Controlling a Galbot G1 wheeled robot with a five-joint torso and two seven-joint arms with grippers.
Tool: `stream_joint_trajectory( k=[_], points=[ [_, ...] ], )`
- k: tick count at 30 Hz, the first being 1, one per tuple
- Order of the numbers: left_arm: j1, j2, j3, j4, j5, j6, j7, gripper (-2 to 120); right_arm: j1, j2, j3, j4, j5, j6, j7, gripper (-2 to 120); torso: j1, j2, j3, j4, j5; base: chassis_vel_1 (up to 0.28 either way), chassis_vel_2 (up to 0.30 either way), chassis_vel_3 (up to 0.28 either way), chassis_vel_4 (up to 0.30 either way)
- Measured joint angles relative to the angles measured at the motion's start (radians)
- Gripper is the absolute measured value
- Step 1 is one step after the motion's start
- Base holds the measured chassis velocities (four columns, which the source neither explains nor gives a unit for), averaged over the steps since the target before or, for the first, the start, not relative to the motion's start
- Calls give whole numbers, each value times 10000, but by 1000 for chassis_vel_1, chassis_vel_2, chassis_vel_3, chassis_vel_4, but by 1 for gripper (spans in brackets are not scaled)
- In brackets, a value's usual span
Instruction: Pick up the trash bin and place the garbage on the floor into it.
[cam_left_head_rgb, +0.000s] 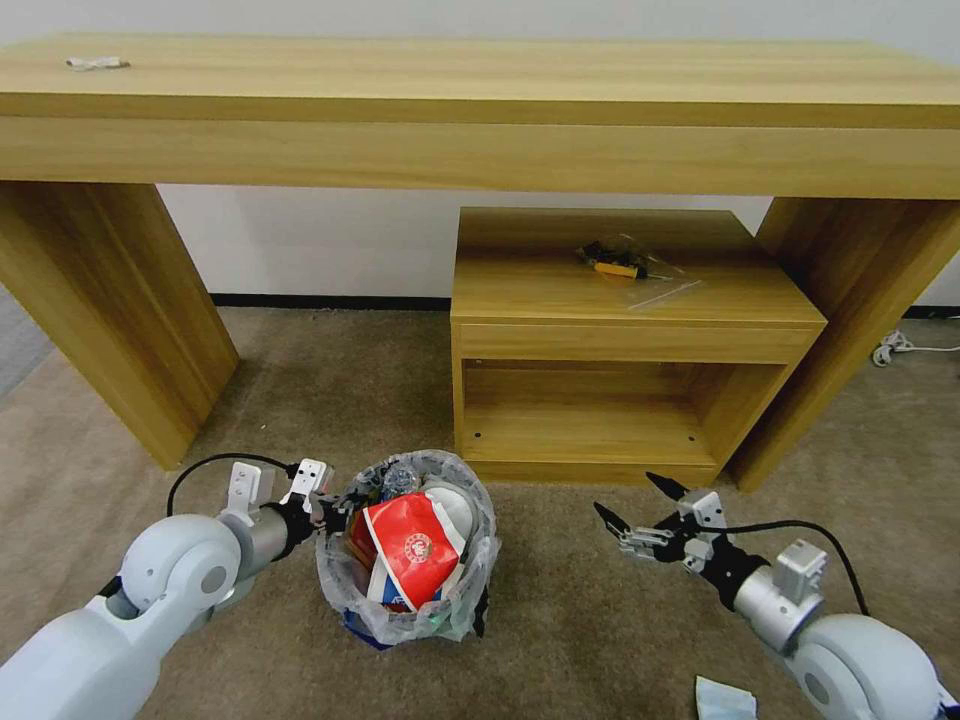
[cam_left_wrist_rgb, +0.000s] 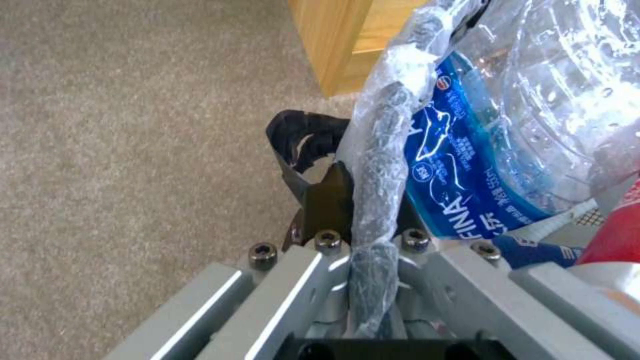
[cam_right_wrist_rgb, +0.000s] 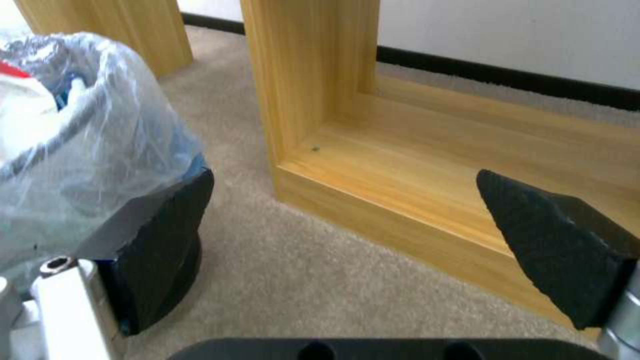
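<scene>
While the trash bin (cam_left_head_rgb: 408, 545) is held up off the beige carpet floor (cam_left_head_rgb: 330, 390) just in front of the low wooden cabinet (cam_left_head_rgb: 620, 340), it already looks well filled: a red wrapper (cam_left_head_rgb: 412, 548), a clear bottle (cam_left_wrist_rgb: 533, 100) with a blue label and other litter crowd the crinkled plastic liner up to the rim. The left gripper (cam_left_head_rgb: 318, 497) sits at the bin's left rim with its jaws clamped on the rolled edge of the liner and rim, as the left wrist view shows close up. The right gripper (cam_left_head_rgb: 632, 512) hangs low over bare carpet to the bin's right, jaws spread wide and holding nothing. Most of the collecting seems done; what I judge to be left is a pale blue piece (cam_left_head_rgb: 724, 698) lying on the carpet beside the right arm. Room is tight behind, with the cabinet's front edge and the big desk (cam_left_head_rgb: 480, 110) overhead, but the carpet to the right and toward the robot lies open.
</scene>
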Motion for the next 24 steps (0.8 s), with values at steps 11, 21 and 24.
stream_joint_trajectory(
  k=[11,21,24],
  points=[
    [-76,-106,75,63,31,0,7,0,-119,-98,41,-839,-230,653,-117,100,0,0,2,0,3,-102,-103,106,105],
    [17,-156,-24,76,113,0,92,0,-1634,-686,1249,-2682,-471,1644,-3067,100,1,0,2,0,-4,-62,-40,61,54],
    [-42,-294,-1,106,159,0,105,0,-1938,-698,1413,-3720,-1090,2170,-3703,100,1,0,1,2,0,0,0,0,0]
  ],
)
